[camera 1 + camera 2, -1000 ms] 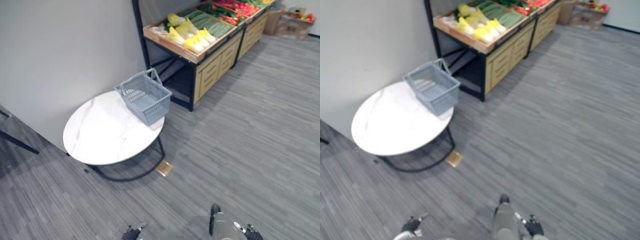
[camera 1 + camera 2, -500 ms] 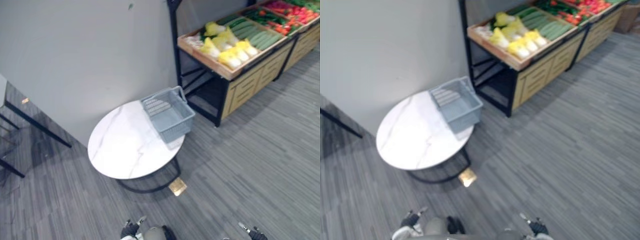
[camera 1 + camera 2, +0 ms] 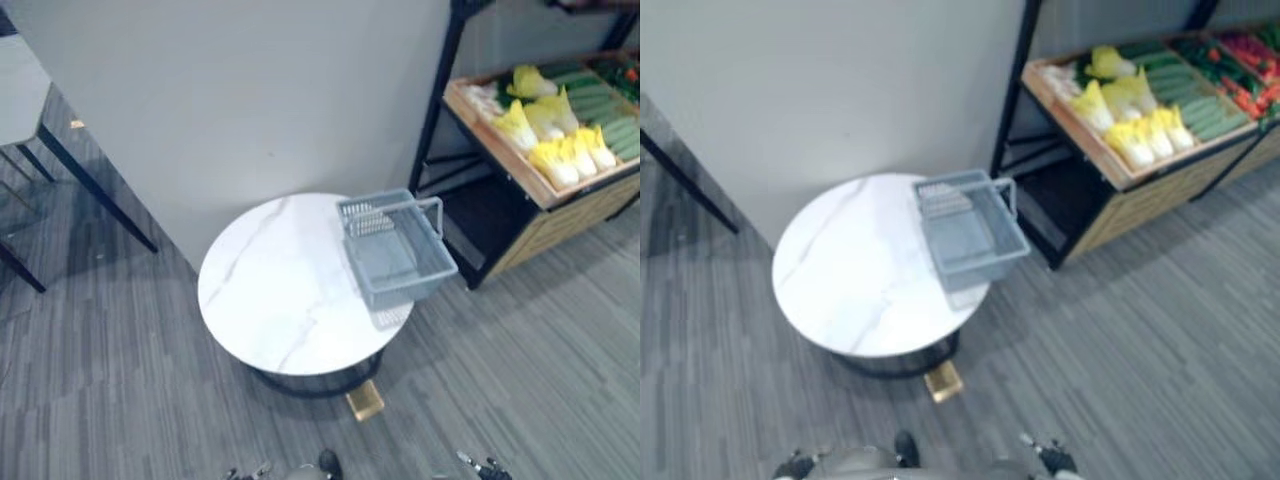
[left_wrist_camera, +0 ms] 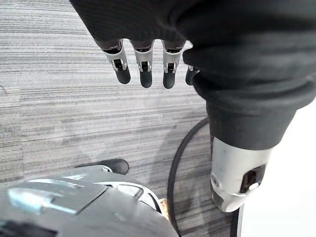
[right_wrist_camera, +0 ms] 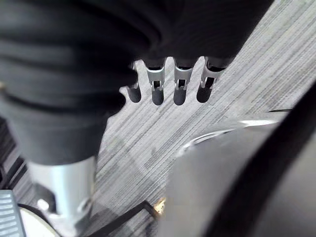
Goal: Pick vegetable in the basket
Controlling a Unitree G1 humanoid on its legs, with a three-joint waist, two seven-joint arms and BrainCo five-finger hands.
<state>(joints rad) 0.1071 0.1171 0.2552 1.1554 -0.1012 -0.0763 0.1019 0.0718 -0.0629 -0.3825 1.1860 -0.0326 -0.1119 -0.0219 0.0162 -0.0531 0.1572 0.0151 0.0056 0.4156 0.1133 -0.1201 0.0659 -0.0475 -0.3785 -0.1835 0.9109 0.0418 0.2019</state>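
The left hand [image 4: 145, 69] and right hand [image 5: 179, 86] hang open and empty above the floor, while the vegetables [image 3: 560, 155] lie on the shelf [image 3: 497, 150] right of the empty basket [image 3: 395, 262], probably nearer the right hand.

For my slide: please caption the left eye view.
Empty basket on a round white table, beside a shelf of vegetables.
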